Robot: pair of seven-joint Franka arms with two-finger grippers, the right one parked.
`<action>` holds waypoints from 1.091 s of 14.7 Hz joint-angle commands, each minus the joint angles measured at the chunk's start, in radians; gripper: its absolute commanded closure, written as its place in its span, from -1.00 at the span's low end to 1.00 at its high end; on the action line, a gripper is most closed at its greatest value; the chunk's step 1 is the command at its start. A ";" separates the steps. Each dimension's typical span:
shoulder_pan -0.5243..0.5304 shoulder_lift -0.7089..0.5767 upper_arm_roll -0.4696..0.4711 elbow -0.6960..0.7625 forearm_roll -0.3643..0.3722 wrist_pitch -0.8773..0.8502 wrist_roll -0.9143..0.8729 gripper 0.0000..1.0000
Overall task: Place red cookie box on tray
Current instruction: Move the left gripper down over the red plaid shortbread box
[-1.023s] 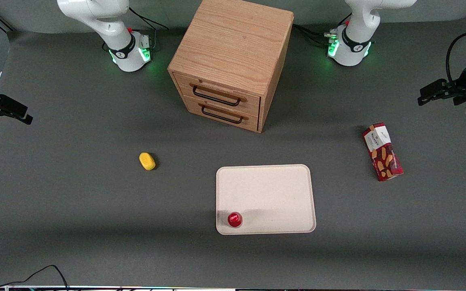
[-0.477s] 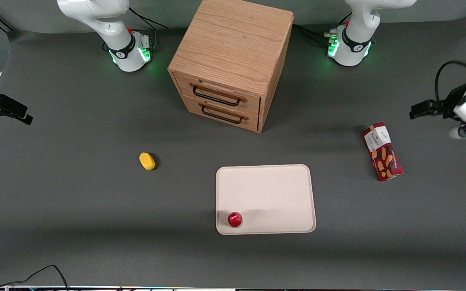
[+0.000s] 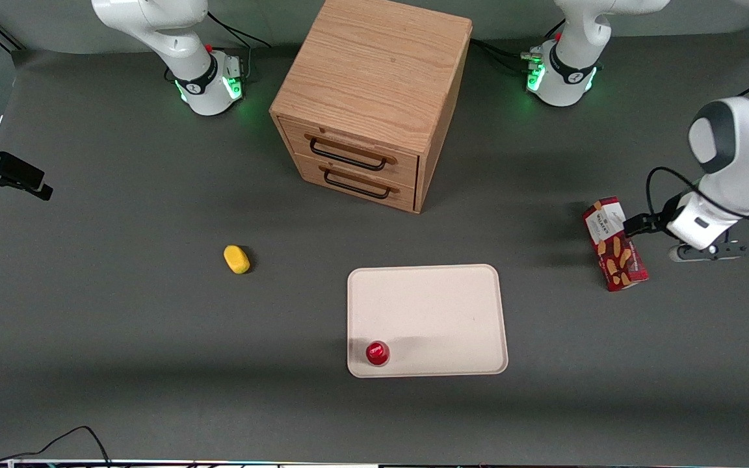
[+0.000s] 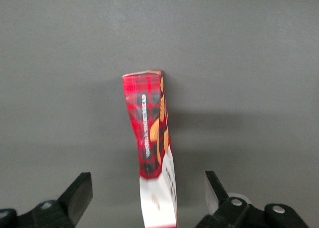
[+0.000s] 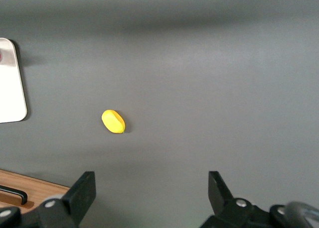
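Grey tabletop: red cookie box (image 3: pixel 615 244) lies untouched, well apart from tray (image 3: pixel 428 320). Gripper (image 4: pixel 148 200) hovers above box, jaws wide open, empty. Grasp, transfer remain.

Left arm reaching low over the table, tool (image 4: pixel 147 198) fingers spread wide, empty

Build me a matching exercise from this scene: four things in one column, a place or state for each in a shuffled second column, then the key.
Things
1. red cookie box
2. red cup
3. yellow sponge
4. gripper

Places or states
A. on the tray, at a corner near the front camera
B. jaws open, over the box's white-label end
C. on the table toward the parked arm's end
D. on the table toward the working arm's end

Pairs: 1-D, 2-A, 3-C, 4-B
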State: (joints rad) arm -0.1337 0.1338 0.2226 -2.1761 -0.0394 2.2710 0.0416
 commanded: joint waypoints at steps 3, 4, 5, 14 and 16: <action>-0.004 0.134 0.003 -0.056 -0.101 0.241 0.061 -0.99; -0.004 0.144 0.003 -0.071 -0.115 0.272 0.078 -0.88; -0.004 0.145 0.003 -0.085 -0.122 0.281 0.086 -0.70; -0.004 0.078 0.003 -0.114 -0.168 0.201 0.121 1.00; -0.006 0.006 0.004 -0.105 -0.166 0.086 0.107 1.00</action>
State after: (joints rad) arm -0.1337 0.2562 0.2216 -2.2586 -0.1901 2.4613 0.1379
